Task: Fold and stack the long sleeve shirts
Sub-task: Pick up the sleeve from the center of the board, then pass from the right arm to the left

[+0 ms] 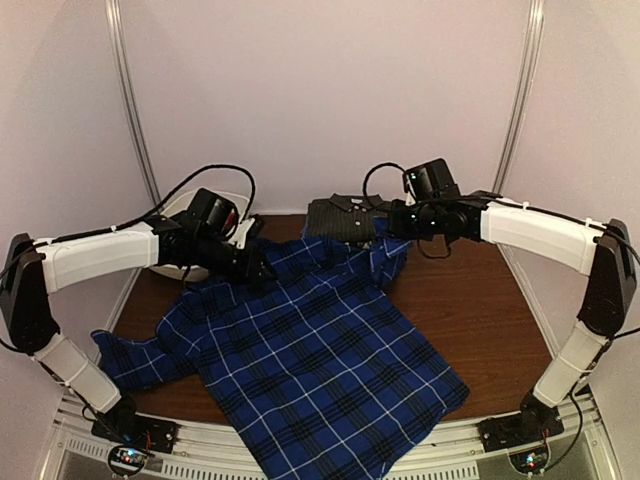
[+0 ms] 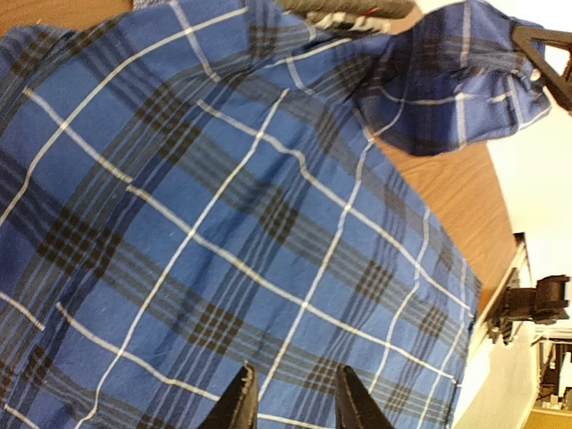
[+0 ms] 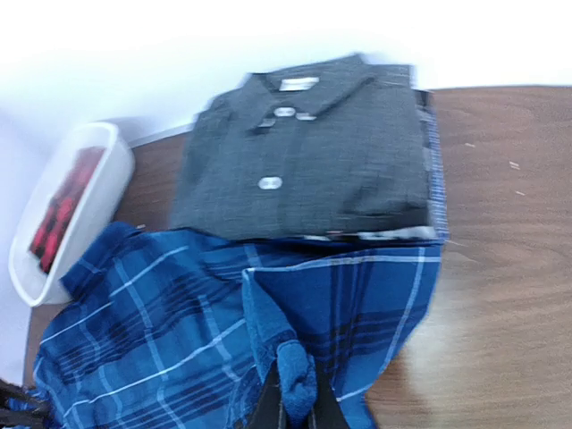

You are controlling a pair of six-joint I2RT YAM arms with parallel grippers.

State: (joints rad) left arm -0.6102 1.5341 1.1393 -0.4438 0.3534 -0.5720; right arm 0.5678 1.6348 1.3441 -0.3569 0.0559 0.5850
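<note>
On the brown bench (image 1: 480, 290), blue-and-black plaid shirt (image 1: 320, 370) spread out, one edge clamped by right end effector (image 3: 293, 404), left end effector (image 2: 297, 398) narrowly parted over it

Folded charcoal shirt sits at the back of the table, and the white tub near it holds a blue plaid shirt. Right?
Not quite. The white tub holds red-and-black cloth, not blue plaid; the right wrist view shows it. The folded charcoal shirt is at the back, as stated.
</note>
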